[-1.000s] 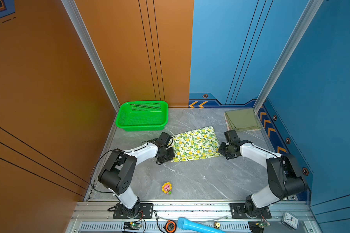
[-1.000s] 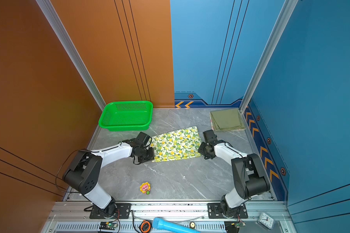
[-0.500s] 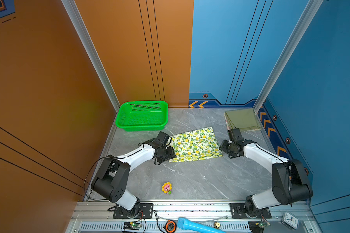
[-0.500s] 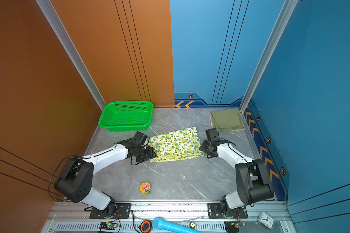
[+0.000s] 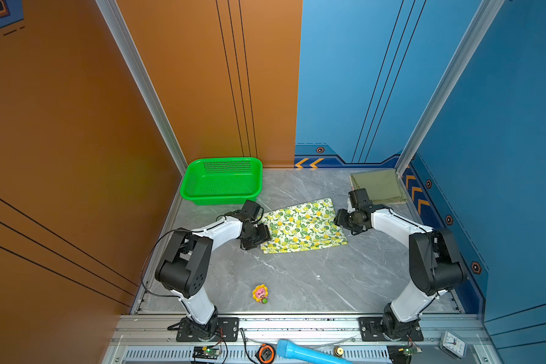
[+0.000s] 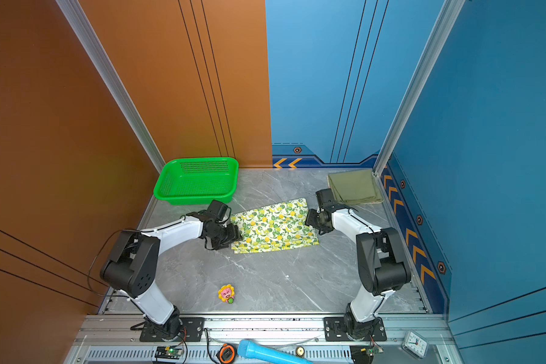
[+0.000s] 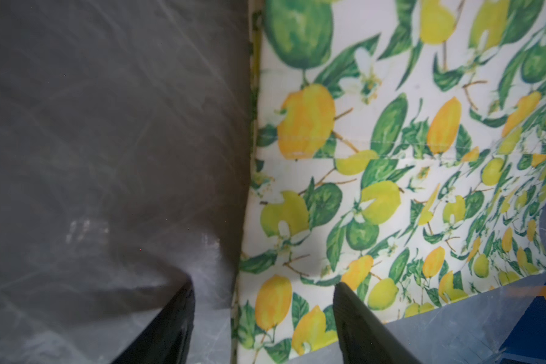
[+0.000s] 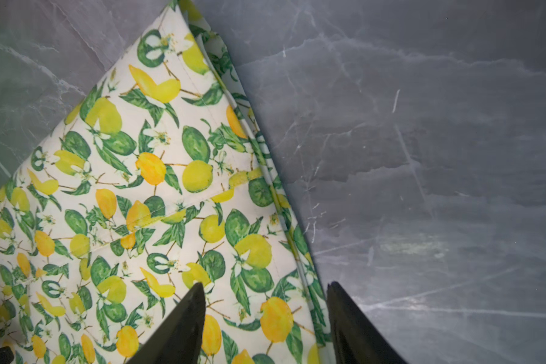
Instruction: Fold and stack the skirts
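The lemon-print skirt (image 5: pixel 301 225) (image 6: pixel 273 225) lies folded flat in the middle of the grey marble floor. My left gripper (image 5: pixel 265 235) (image 7: pixel 264 299) is open at its left edge, one finger over bare floor and the other over the cloth. At the skirt's right edge my right gripper (image 5: pixel 338 220) (image 8: pixel 265 296) is open too and straddles the layered hem. Neither holds anything. The olive green skirt (image 5: pixel 379 187) (image 6: pixel 355 187) lies folded in the far right corner, just behind the right wrist.
A green mesh basket (image 5: pixel 223 181) stands at the far left by the orange wall. A small flower toy (image 5: pixel 260 293) lies near the front edge. On the front rail are a blue cylinder (image 5: pixel 309 354), a tape measure (image 5: pixel 266 353) and a clock (image 5: pixel 453 343).
Both grippers were shut on the lemon skirt's side edges a second ago and have since opened and let go. The skirt has settled flat.
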